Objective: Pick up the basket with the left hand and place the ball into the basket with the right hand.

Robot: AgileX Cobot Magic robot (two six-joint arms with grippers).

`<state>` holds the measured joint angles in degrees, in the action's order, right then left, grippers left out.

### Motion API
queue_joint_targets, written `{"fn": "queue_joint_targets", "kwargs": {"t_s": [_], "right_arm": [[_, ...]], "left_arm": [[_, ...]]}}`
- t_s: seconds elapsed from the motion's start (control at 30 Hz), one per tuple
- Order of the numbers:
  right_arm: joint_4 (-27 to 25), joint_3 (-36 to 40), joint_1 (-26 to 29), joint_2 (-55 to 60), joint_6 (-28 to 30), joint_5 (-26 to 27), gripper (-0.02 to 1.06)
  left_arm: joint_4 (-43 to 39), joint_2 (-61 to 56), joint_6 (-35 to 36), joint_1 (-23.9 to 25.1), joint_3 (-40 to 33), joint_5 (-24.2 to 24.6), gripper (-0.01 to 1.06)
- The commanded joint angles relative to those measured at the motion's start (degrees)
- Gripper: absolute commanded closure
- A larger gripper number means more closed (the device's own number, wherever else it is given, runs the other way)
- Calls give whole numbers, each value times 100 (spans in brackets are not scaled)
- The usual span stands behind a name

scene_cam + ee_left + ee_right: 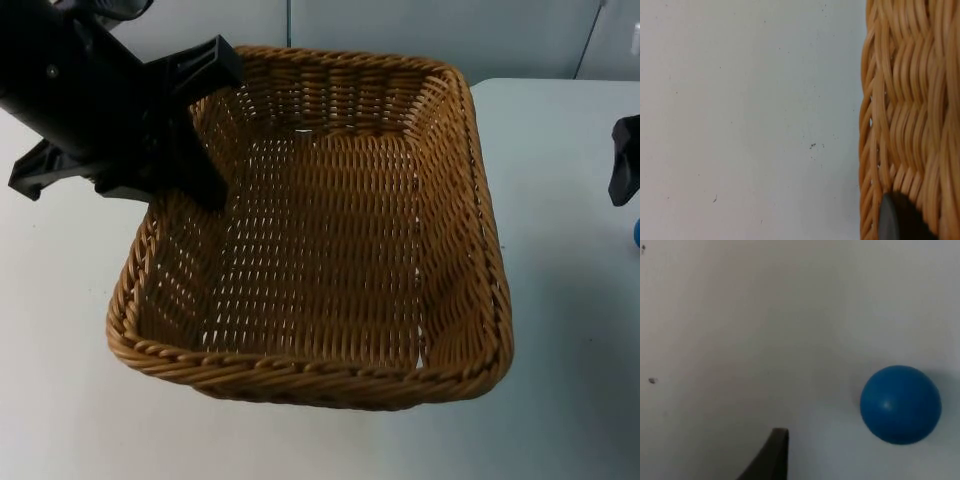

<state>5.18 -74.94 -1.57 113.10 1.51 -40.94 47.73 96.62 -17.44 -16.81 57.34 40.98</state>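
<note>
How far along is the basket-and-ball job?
Done: left gripper is clamped on the wicker basket at its rim. In hand: the basket still sits on the table. Left: the blue ball lies on the white table, ungrasped; right gripper waits beside it. Basket is empty.

Left arm enters from upper left of top view, reaches down to basket (330, 240) left rim. Left gripper (200, 140) straddles rim: one finger outside wall, one inside, clamped on wicker. Left wrist view: black fingertip (900, 220) pressed against weave. Right arm at right edge of top view; right gripper (625, 160) above table, away from basket, finger state unclear.
</note>
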Motion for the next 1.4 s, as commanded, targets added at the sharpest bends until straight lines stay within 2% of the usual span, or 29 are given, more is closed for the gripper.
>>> {"fn": "queue_joint_targets", "kwargs": {"t_s": [0.0,0.47,0.63,0.7,0.73,0.87,0.9,1.0,1.07,1.17,1.37], "right_arm": [[9,-68,40,166,48,93,6],[53,-68,291,776,36,415,7],[54,-68,291,890,69,592,12],[54,-68,291,984,56,664,22],[54,-68,291,984,56,664,22],[54,-68,291,1044,45,766,49],[54,-68,291,1044,45,766,49],[54,-68,291,1034,20,838,71],[54,-68,291,1034,20,836,75],[54,-68,291,995,9,793,104],[-34,-68,291,443,-2,547,105]], "left_arm": [[130,-54,48,-27,0,12,105],[130,-54,48,-27,0,-37,105],[130,-54,48,-27,0,-52,105],[130,-54,48,-27,0,-52,105],[130,-54,48,-27,0,-52,105],[130,-54,48,-27,0,-52,105],[130,-54,48,-27,0,-52,105],[130,-54,48,-27,0,-52,105],[130,-54,48,-27,0,-52,105],[130,-54,48,-27,0,-52,105],[130,-54,48,-27,0,-52,105]]}}
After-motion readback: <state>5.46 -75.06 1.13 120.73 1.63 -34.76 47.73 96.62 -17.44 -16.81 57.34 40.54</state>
